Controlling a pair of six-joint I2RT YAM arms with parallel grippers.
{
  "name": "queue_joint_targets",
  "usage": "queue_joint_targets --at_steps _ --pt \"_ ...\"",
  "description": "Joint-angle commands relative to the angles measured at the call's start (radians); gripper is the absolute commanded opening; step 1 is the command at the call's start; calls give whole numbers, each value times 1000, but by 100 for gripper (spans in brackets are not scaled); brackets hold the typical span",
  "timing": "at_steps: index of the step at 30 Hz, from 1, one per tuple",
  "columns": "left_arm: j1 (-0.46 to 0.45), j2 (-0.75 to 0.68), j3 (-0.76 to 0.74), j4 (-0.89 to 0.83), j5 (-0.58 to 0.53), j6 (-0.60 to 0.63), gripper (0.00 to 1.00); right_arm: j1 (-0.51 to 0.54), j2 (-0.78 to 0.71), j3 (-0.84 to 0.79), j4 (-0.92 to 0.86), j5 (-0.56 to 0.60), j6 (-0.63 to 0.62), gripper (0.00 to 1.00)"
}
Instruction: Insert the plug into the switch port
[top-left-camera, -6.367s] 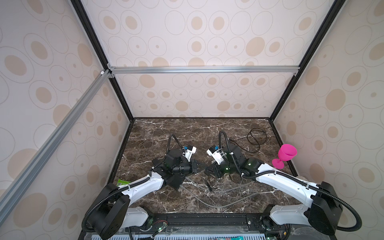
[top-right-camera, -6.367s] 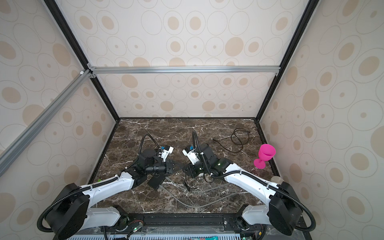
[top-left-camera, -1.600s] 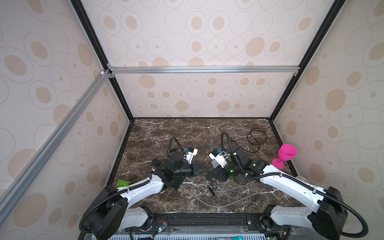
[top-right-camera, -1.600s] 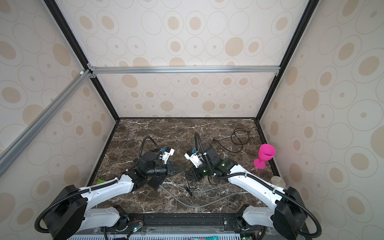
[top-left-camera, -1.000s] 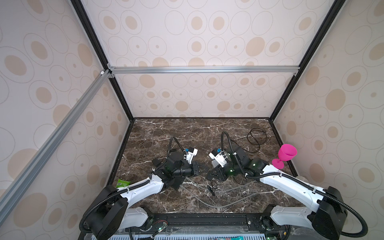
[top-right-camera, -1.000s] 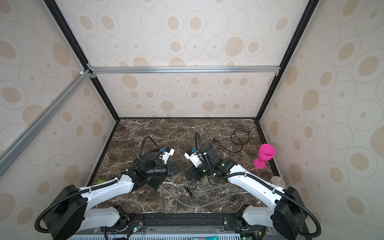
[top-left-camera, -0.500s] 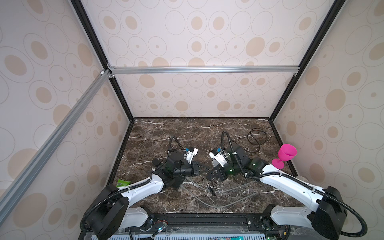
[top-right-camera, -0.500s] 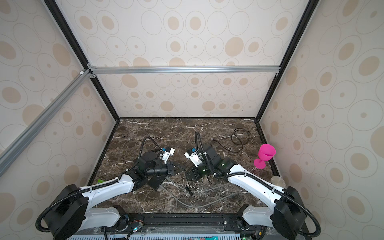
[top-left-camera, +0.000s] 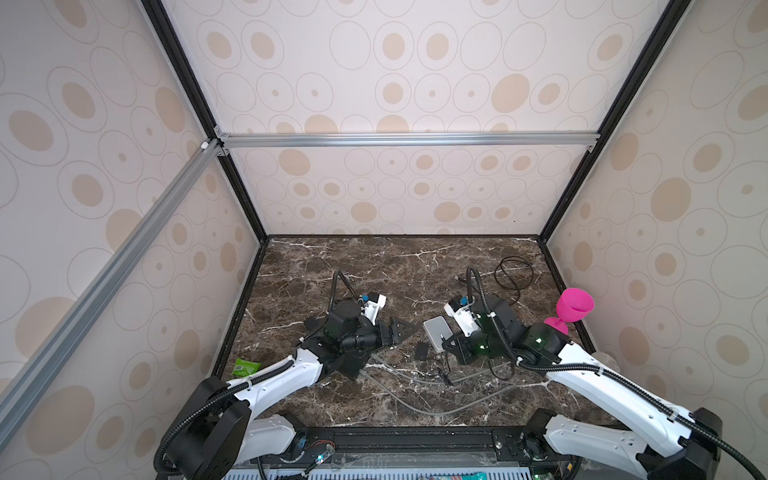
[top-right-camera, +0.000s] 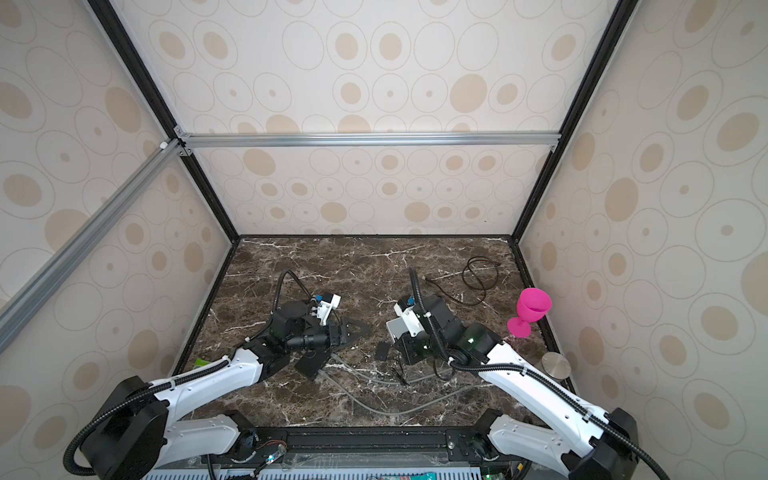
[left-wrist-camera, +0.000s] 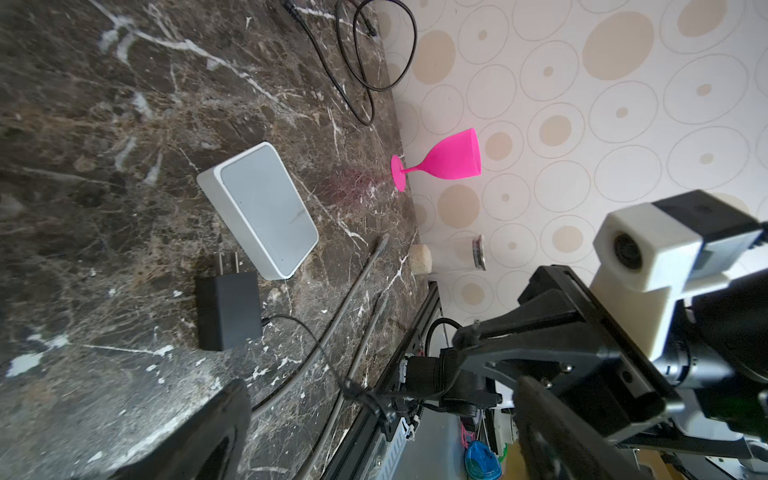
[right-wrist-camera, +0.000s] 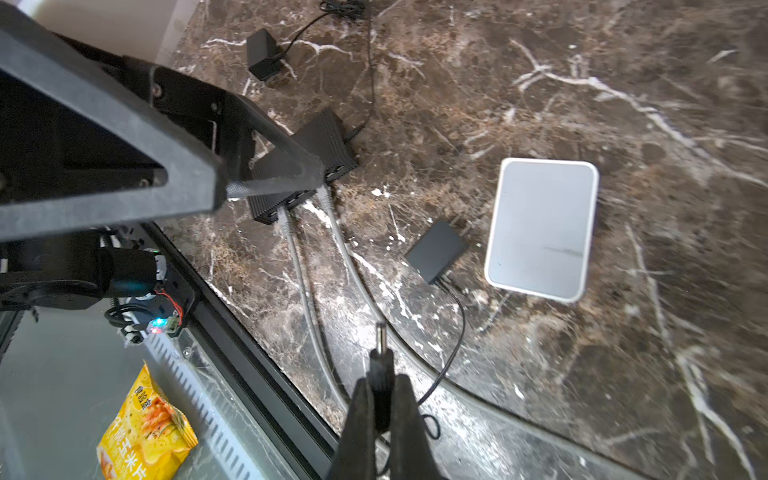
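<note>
Right claw (right-wrist-camera: 380, 388) pinches the plug (right-wrist-camera: 380, 357) (left claw (top-left-camera: 400, 331) spread, empty); next, align it with the white switch (right-wrist-camera: 542, 228) ahead.

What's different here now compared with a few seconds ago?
The left gripper has sprung its jaws wide open; nothing shows between them, and I cannot tell whether it let anything go. The right gripper has backed off to the right, uncovering the white box, with the plug pinched in its fingers. The pink goblet and gray cables stayed put.
</note>
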Motion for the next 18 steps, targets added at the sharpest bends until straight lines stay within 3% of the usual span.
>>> queue_joint_targets --at_steps 1,6,11,18 --pt "4 15 19 -33 -15 39 98 -9 -35 71 -155 136 41 0" --pt "-18 68 114 -253 -142 79 98 -36 -26 164 -302 340 81 0" --pt "-117 186 246 -344 -293 10 98 -105 -20 198 -404 501 139 0" --pt "-201 494 640 -702 -465 -28 98 -166 -23 193 -466 611 198 0"
